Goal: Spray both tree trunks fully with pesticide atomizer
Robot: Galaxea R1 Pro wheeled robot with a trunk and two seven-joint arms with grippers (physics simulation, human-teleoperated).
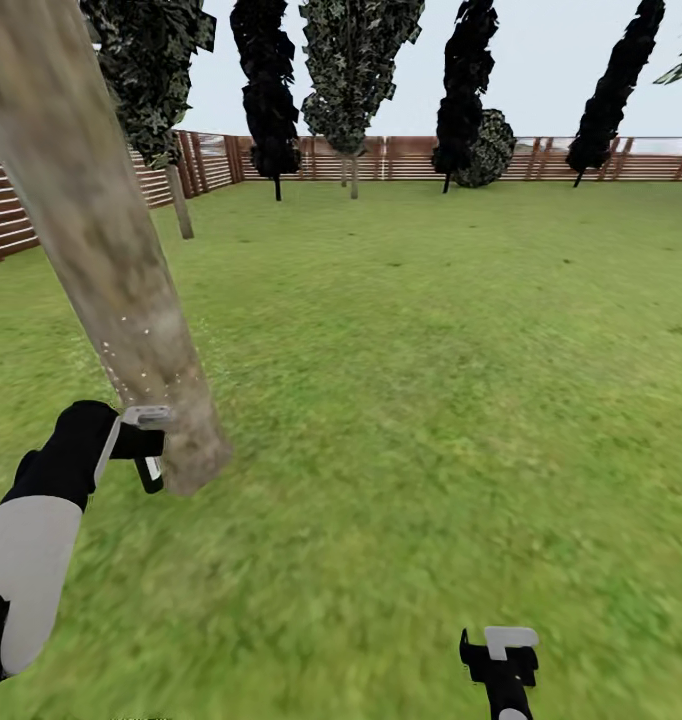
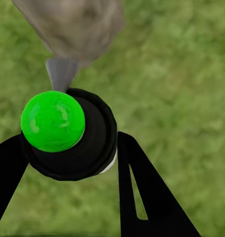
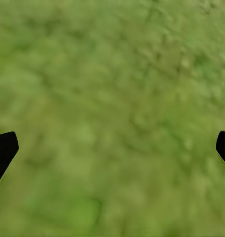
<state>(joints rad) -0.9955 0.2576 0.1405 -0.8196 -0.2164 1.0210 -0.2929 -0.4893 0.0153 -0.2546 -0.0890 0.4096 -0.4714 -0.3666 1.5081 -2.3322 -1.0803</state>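
L gripper: my black two-finger left gripper (image 1: 146, 455) sits just beside the trunk base; fingers clamped on the small dark pesticide atomizer bottle (image 2: 72, 136); I hold it low and close so, I judge, spray lands on the bark, not the lawn.
Atomizer: round black body w/ white label edge, seen end-on in left wrist view; a glossy bright-green ball (image 2: 53, 121) sits over its top, prob. a sim marker; a pale grey cone (image 2: 62, 74) runs from it toward the trunk; reads as spray, aimed there on purpose.
Near trunk: thick smooth column, mottled grey-beige tree trunk (image 1: 101, 250), leaning in head view; fine white specks on lower part, likely droplets; upper stretch looks bare, so coverage prob. partial.
R gripper: black right gripper (image 1: 498, 655) w/ pale grey bracket, low over grass, well apart from the trunk; fingers spread wide, holding nothing; idle, I'd say, as one arm does the job.
Ground: blurry green grass lawn (image 1: 431, 400), soft matte texture.
Backdrop: brown slatted wooden fence (image 1: 401, 160); second pale-stemmed tree w/ jagged dark-green crown (image 1: 353, 70) near it, far off; I reckon that's the other target; all-black slim trees (image 1: 266, 80) beside it, not mine.
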